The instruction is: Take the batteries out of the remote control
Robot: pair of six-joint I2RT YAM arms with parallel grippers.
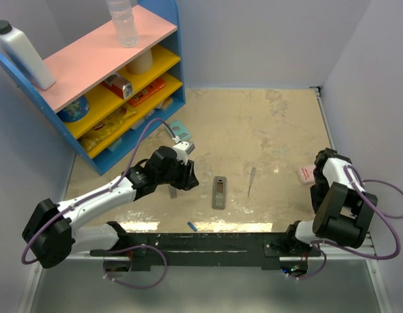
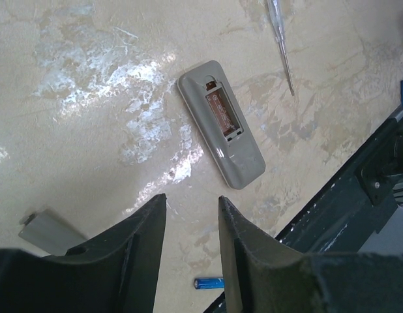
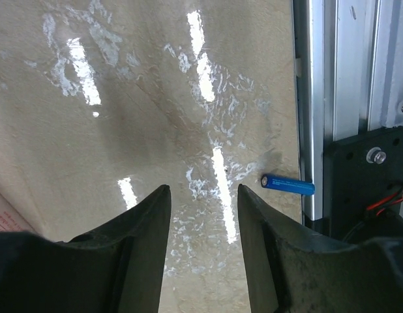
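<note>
Desk (image 1: 267, 124): beige, mottled | left end effector (image 2: 192, 202): jaws apart, empty, left of the remote | right end effector (image 3: 203, 192): jaws apart, empty, near desk's right edge | remote control (image 1: 219, 192): flat, mid-desk toward near edge, bay uncovered | first battery (image 1: 192, 226): loose by near edge | second battery (image 3: 288, 184): loose beside rail (image 3: 312, 98)

The top camera views the remote control (image 1: 219, 192) (image 2: 221, 122) from high above; the left wrist camera shares it, nearer; the right wrist camera faces tabletop (image 3: 123, 98) to its right.
</note>
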